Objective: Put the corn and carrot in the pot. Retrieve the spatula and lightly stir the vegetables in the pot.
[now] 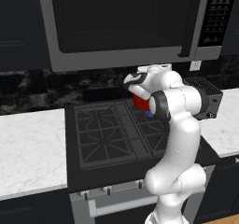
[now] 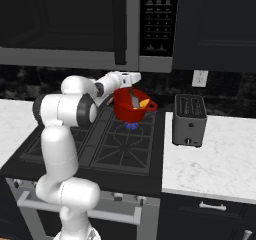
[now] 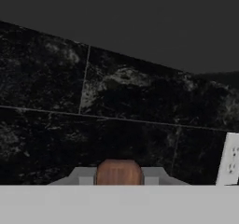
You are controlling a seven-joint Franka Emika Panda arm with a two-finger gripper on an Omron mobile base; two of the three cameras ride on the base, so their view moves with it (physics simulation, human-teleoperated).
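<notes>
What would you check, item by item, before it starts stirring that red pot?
1. Pot sits on the stove's back burner: ok.
2. Vegetables in the pot: a yellow-orange piece shows inside, ok; both in, cannot tell.
3. Spatula held: a brown end sits between the pincer tips, ok.
4. Spatula's far end in the pot: ok.
5. Toaster stands apart from the pot: ok.

The red pot [image 2: 131, 110] on the stove [image 2: 122, 149] holds a yellow-orange vegetable piece [image 2: 145, 103].
</notes>
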